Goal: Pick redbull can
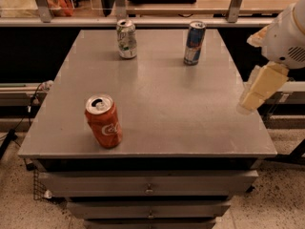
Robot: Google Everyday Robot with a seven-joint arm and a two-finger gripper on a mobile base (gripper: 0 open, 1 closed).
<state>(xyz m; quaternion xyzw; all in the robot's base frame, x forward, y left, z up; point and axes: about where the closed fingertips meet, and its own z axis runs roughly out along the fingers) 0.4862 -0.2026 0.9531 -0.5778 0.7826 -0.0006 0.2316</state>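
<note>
Camera view — redbull can (194, 43) upright at back, tool (250, 99) far right

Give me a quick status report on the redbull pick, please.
Gripper at right edge of table. Redbull can upright, far side, untouched. Cola can and green-marked can well left.
</note>
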